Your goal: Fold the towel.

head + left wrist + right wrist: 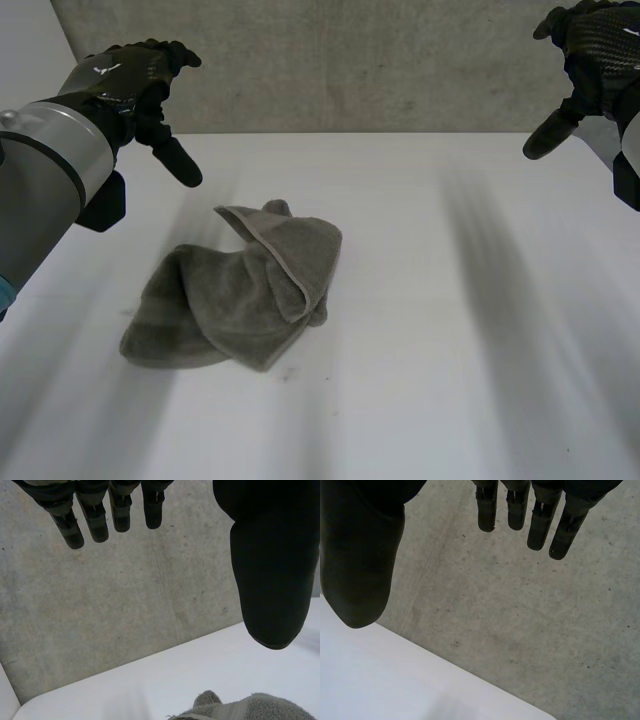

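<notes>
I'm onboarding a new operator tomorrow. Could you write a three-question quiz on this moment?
1. True or false: the towel lies neatly folded on the table.
2. Which hand is nearer the towel? A) left hand B) right hand
3. Fill in: both hands are ___ and hold nothing.
Key: 1 false, it lies crumpled; 2 A; 3 open.

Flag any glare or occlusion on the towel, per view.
Head view: even light, no glare on the table; towel unobstructed, left hand and right hand apart from it. Left wrist view: towel's edge evenly lit, no glare. Right wrist view: wall matte, likewise.
</notes>
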Action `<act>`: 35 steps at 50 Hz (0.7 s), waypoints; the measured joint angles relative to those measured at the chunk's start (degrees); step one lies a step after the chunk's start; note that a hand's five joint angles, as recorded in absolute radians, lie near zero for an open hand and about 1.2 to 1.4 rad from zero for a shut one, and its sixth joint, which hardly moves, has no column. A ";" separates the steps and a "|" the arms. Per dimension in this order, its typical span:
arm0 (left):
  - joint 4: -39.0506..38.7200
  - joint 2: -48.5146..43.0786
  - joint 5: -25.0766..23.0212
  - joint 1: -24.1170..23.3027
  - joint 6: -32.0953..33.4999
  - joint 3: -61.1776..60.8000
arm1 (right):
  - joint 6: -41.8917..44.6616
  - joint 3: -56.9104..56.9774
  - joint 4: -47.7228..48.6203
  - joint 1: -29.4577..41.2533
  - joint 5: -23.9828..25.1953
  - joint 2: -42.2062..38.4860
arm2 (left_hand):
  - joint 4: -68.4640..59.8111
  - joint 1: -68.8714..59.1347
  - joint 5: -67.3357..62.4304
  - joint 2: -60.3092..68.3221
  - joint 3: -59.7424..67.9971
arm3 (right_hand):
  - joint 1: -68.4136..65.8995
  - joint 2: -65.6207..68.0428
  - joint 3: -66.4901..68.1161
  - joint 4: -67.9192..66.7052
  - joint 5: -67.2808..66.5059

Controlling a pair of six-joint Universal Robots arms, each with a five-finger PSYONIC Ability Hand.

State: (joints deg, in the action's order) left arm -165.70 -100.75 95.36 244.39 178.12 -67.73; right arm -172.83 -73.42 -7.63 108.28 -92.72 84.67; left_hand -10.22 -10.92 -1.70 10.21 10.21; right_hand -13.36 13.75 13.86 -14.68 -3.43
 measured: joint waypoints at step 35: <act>-2.96 -3.36 -1.96 12.24 0.78 -13.51 | 25.92 11.80 1.05 18.80 23.58 -23.52 | -0.33 0.18 0.00 0.38 0.33 | 0.00 0.00 0.00 0.00 0.00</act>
State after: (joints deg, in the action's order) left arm -168.66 -104.11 93.40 256.63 178.89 -81.23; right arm -146.91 -61.62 -6.58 127.08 -69.13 61.15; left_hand -10.56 -10.74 -1.70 10.59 10.54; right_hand -13.36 13.75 13.86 -14.68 -3.43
